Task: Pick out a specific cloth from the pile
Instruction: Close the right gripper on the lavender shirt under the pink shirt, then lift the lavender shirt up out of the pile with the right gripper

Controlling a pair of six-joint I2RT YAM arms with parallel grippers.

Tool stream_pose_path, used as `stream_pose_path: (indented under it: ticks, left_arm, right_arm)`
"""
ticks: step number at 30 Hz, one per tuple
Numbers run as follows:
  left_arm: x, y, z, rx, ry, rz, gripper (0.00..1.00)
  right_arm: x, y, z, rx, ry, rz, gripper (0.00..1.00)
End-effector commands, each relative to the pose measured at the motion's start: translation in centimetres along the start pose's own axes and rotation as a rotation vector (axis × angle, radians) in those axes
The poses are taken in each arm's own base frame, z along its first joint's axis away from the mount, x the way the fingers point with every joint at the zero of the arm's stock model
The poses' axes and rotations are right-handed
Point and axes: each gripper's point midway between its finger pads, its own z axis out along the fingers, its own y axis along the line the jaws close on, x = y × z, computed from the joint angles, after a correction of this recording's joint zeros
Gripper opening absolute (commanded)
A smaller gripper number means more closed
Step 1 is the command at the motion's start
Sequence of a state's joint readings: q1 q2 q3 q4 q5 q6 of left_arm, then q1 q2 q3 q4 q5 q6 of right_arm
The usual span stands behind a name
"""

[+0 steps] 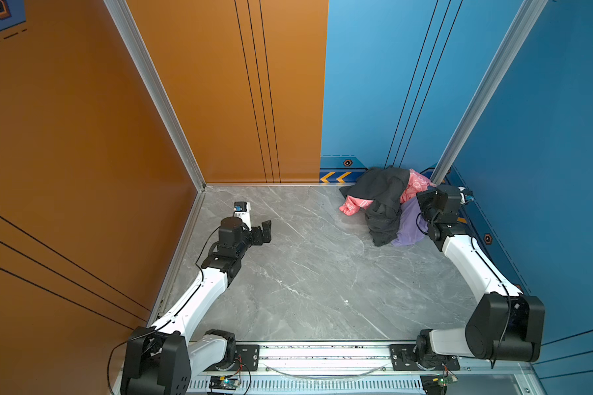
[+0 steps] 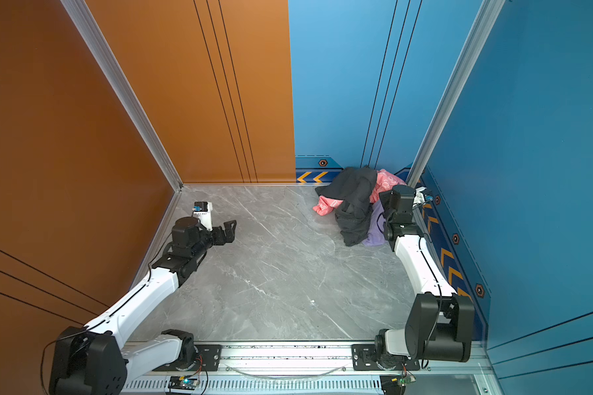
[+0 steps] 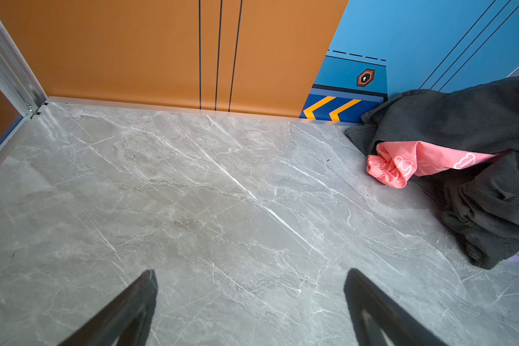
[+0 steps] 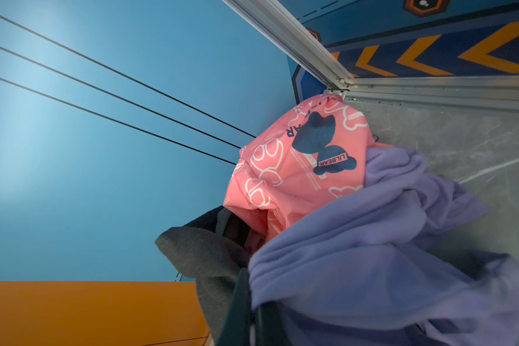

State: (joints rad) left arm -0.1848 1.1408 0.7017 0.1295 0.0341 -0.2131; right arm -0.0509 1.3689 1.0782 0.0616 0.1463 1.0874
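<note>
The pile (image 1: pixel 386 219) lies in the far right corner of the grey floor. A dark grey garment (image 1: pixel 380 195) covers a pink printed one (image 1: pixel 416 184). The lilac cloth (image 1: pixel 409 227) (image 2: pixel 375 236) shows at the pile's near right side, partly under the dark garment. In the right wrist view the cloth (image 4: pixel 372 254) bunches over my right gripper (image 4: pixel 253 317), whose jaws are shut on a fold of it. In both top views the right wrist hides those jaws. My left gripper (image 1: pixel 264 232) (image 3: pixel 250 278) hangs open over bare floor at the left, well away from the pile.
Orange wall panels (image 1: pixel 83 136) close the left and back left, blue panels (image 1: pixel 545 136) the back right and right. An aluminium corner post (image 1: pixel 439 174) stands right behind the pile. Grey marble floor (image 1: pixel 322 273) spreads between the arms. A metal rail (image 1: pixel 322 352) runs along the front.
</note>
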Motion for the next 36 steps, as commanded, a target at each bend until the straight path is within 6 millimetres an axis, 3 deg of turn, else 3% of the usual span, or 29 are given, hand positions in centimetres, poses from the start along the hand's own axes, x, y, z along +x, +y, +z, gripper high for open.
stream_pose_path:
  ticks: [1,27,32,36]
  left_arm:
    - [-1.6,-0.5,-0.3,0.002,-0.032,0.024,0.98]
    - [-1.2,-1.6,-0.6,0.032,-0.031,0.046,0.98]
    - [-1.2,-1.8,-0.6,0.036,-0.032,0.051,0.98]
    - [-1.4,-2.0,-0.5,0.037,-0.037,0.055,0.98]
  right_arm:
    - [-3.4,4.7,-2.6,-0.097,-0.109,-0.058,0.0]
    - [-11.7,19.0,-10.4,-0.316,-0.375,-0.361,0.0]
    - [-12.1,21.6,-11.5,-0.367,-0.398,-0.405,0.0]
    - [-10.5,24.4,-12.0,-0.44,-0.358,-0.463,0.0]
